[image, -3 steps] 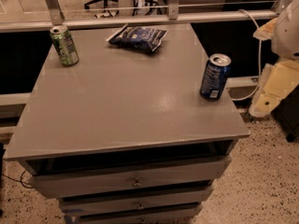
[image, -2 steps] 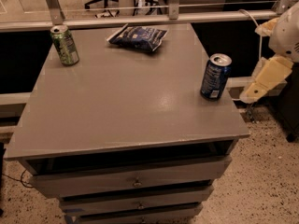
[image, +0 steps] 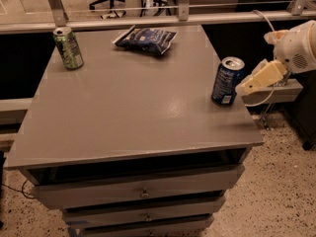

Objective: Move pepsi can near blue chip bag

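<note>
Claw beside the pepsi can at the table's right edge, not yet around it

The pepsi can (image: 227, 81) stands upright about midway along the right edge of the table (image: 138, 107), well apart from the blue chip bag (image: 146, 38) lying flat by the back edge. The claw (image: 247, 86) hangs just off that right edge at can height, probably lined up for a side grasp; it is open. A green can (image: 68, 48) stands near the back left corner
</note>
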Available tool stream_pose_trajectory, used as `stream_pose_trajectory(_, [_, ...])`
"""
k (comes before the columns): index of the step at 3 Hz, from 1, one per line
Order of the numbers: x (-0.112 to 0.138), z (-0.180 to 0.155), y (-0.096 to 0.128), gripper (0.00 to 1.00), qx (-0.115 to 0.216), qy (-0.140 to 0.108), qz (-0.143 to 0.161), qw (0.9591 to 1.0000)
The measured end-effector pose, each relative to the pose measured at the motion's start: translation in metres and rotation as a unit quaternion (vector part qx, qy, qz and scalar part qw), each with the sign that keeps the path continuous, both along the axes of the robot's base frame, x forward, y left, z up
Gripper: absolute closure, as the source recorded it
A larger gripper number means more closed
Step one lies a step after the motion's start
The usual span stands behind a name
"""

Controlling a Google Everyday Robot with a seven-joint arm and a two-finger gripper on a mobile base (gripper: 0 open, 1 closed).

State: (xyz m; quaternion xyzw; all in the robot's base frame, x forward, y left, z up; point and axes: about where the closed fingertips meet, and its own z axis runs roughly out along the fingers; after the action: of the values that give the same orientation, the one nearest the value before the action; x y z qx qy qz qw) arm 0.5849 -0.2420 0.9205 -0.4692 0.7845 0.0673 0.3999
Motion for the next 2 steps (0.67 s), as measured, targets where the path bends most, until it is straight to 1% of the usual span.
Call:
stream_pose_trajectory(1, [0.015, -0.024, 0.010, 0.00, 0.097, 0.005, -0.013, 0.9952])
stream_pose_trajectory(2, [0.023, -0.040, 0.023, 0.19, 0.161, 0.015, -0.013, 0.9868])
